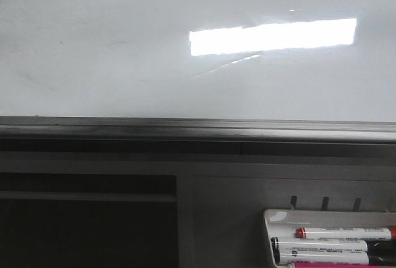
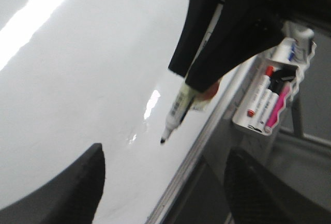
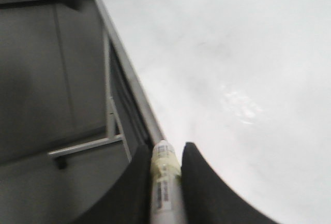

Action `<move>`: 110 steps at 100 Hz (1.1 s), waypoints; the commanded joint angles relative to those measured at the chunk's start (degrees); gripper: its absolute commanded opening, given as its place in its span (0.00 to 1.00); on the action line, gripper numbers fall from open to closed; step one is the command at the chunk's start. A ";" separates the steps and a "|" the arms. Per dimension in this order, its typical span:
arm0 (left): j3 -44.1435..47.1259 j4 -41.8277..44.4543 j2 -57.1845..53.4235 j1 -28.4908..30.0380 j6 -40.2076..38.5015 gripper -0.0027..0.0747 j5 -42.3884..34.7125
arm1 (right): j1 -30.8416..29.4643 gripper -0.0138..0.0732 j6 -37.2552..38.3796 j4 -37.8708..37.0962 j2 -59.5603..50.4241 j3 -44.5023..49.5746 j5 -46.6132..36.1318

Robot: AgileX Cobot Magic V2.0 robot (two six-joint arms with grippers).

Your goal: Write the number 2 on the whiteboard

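The whiteboard [image 1: 124, 51] is glossy white with a bright rectangular reflection [image 1: 272, 36] and a grey metal lower edge [image 1: 185, 129]. No number 2 or other stroke shows on it in any view. My right gripper [image 3: 166, 149] is shut on a white marker [image 3: 165, 182]. In the left wrist view the right gripper [image 2: 187, 79] holds this marker [image 2: 178, 107] with its dark tip [image 2: 163, 140] pointing at the whiteboard [image 2: 77, 79], near the lower edge. I cannot tell if the tip touches. My left gripper [image 2: 165, 154] is open and empty. Neither arm shows in the front view.
A small white marker tray [image 1: 278, 218] with several markers [image 1: 322, 246] hangs below the board at the lower right; it also shows in the left wrist view [image 2: 248, 125]. A dark grey frame with a shelf [image 1: 86, 197] lies under the board's edge.
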 commanded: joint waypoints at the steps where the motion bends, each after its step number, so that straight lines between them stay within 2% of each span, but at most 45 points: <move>1: 0.63 1.21 -5.62 1.60 -9.62 0.49 -6.04 | -3.94 0.07 -0.27 -3.85 -0.66 -1.59 -5.81; 14: 5.76 1.47 -13.89 2.92 -16.20 0.30 -8.89 | -9.03 0.07 -0.27 -7.52 1.88 -1.59 -7.62; 24: 9.97 1.47 -18.88 3.14 -18.84 0.03 -10.12 | -10.14 0.07 -0.27 -11.66 4.36 -1.59 -7.90; 26: 10.77 1.47 -19.82 3.14 -19.19 0.01 -10.59 | -10.14 0.07 -0.27 -12.51 4.84 -1.59 -7.90; 46: 15.44 0.73 -25.43 3.14 -21.85 0.01 -13.34 | -10.14 0.07 -0.27 -17.65 8.46 -1.59 -7.90; 71: 15.63 0.58 -25.81 3.14 -22.27 0.01 -13.26 | -10.31 0.07 -0.27 -23.20 10.52 -1.59 -8.24; 87: 15.63 0.58 -25.81 3.14 -22.27 0.01 -13.26 | -12.85 0.07 -0.27 -25.15 10.53 -2.93 -8.54; 97: 15.63 0.58 -25.81 3.14 -22.27 0.01 -13.26 | -16.15 0.07 -0.27 -25.15 10.53 -6.40 -5.15; 110: 15.63 0.58 -25.81 3.14 -22.27 0.01 -13.26 | -20.66 0.07 -0.27 -25.15 10.17 -10.51 3.90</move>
